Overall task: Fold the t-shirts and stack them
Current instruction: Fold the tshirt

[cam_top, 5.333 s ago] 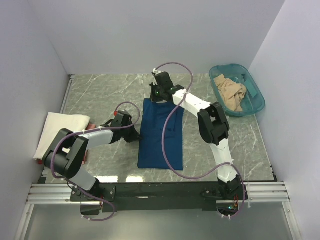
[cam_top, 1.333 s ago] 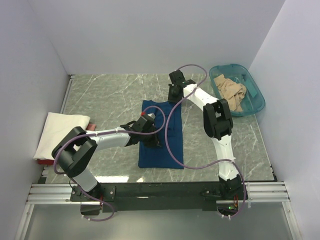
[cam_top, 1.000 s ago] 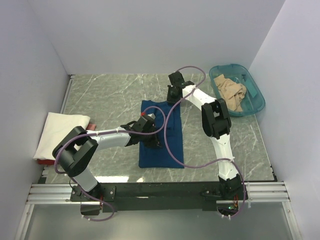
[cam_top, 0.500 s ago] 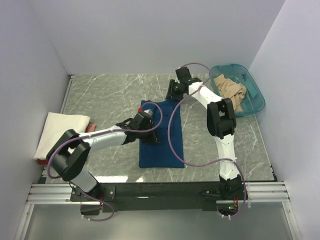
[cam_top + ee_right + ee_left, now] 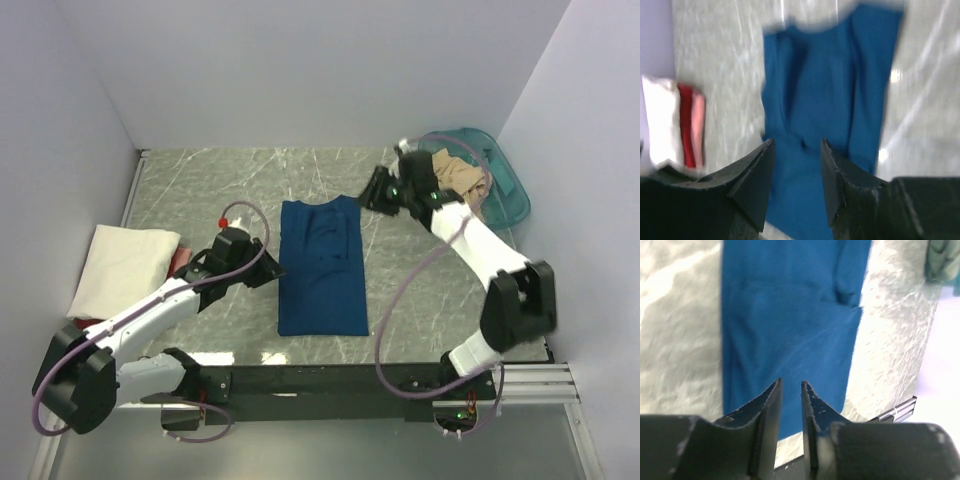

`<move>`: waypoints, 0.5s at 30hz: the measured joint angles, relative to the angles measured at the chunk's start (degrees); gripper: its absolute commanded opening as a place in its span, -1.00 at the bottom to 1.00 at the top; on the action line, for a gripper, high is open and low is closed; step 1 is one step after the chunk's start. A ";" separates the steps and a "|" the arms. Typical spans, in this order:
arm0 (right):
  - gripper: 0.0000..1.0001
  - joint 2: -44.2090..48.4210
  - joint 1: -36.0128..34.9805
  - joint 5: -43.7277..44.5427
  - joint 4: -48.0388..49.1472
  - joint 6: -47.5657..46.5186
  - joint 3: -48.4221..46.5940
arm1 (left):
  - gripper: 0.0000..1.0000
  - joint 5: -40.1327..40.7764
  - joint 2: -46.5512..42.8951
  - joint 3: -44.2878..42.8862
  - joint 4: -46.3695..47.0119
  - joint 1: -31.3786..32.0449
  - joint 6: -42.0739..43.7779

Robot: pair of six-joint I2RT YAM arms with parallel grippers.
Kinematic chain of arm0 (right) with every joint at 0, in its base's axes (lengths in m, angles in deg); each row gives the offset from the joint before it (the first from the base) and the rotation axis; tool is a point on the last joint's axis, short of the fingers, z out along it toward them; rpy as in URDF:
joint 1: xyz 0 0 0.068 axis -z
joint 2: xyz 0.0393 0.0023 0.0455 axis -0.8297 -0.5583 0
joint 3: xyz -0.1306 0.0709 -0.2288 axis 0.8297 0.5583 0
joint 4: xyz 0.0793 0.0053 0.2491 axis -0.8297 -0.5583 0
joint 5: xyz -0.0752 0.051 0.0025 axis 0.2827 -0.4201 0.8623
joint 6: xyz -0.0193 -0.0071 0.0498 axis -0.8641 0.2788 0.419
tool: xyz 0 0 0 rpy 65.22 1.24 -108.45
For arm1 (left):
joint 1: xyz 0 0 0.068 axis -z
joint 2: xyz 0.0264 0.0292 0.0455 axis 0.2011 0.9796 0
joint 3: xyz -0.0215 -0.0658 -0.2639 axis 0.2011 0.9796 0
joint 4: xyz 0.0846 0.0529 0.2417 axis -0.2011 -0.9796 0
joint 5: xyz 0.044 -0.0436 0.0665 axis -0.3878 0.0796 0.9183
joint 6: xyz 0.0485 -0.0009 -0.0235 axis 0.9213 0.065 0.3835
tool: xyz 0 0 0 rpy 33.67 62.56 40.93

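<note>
Navy cloth, soft and floppy: the dark blue t-shirt (image 5: 322, 265) lies as a long folded strip in the middle of the bench (image 5: 200, 190). It'd probably sag if lifted by one corner, so pinching both near-end corners looks smartest. The left hand (image 5: 790, 385), at the shirt's left edge, is barely parted and empty. The right hand (image 5: 796, 144) is spread, also empty.

We count one navy shirt (image 5: 322, 265), one white shirt (image 5: 120, 268), one tan shirt (image 5: 463, 180), one tub (image 5: 512, 200), one red item (image 5: 180, 260).

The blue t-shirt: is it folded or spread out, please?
Folded lengthwise: the blue t-shirt lies as a narrow rectangle, no sleeves sticking out.
</note>
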 measured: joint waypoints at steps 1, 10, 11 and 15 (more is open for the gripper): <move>-0.05 3.63 -0.09 -0.81 1.38 0.61 5.33 | -0.48 -0.15 -1.03 1.53 0.15 -0.04 -0.63; -0.06 20.85 -9.18 -1.05 7.37 5.25 33.90 | -0.64 -4.48 -5.49 13.11 2.58 1.18 -4.90; -0.06 21.03 -10.95 -0.50 7.69 5.42 34.42 | -0.64 -4.66 -5.84 13.86 3.17 1.64 -5.27; -0.07 19.54 -17.70 2.84 9.84 5.88 33.92 | -0.70 -5.29 -6.56 16.39 5.44 4.46 -7.15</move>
